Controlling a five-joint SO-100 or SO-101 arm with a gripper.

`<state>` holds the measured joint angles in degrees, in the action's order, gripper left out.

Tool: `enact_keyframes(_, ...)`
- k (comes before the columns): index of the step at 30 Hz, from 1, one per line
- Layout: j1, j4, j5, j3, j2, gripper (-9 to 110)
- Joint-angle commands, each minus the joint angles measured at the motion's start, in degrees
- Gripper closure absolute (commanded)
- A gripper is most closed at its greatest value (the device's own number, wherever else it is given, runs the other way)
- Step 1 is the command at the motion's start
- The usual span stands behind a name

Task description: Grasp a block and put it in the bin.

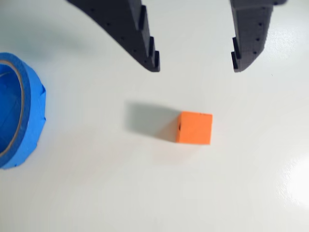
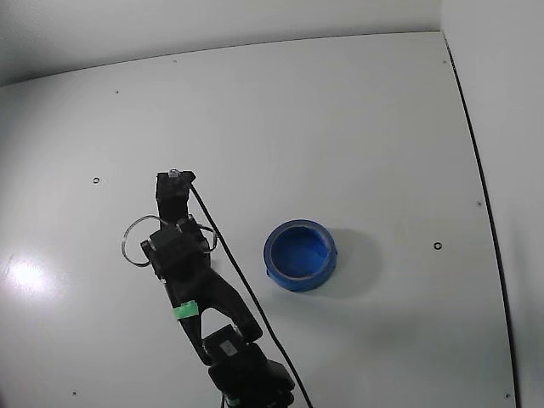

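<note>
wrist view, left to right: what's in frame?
blue bowl at the left edge → left gripper finger → orange block, on the table below the open gap → right gripper finger.

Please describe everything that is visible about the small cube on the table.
The cube looks orange in the wrist view, with plain, matte faces and sharp edges. It sits flat on the white table and casts a shadow to its left. Nothing touches it: the open gripper hangs above it in the picture, and the blue bowl stands apart at the left edge. The fixed view does not show it.
</note>
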<state>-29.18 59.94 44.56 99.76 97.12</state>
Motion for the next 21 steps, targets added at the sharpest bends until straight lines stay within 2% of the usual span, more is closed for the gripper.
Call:
enact_keyframes(1,-0.4,-0.9,0.5,-9.2,-0.7,80)
enact_keyframes(21,0.2,-0.9,1.2,-20.3,-16.2,80)
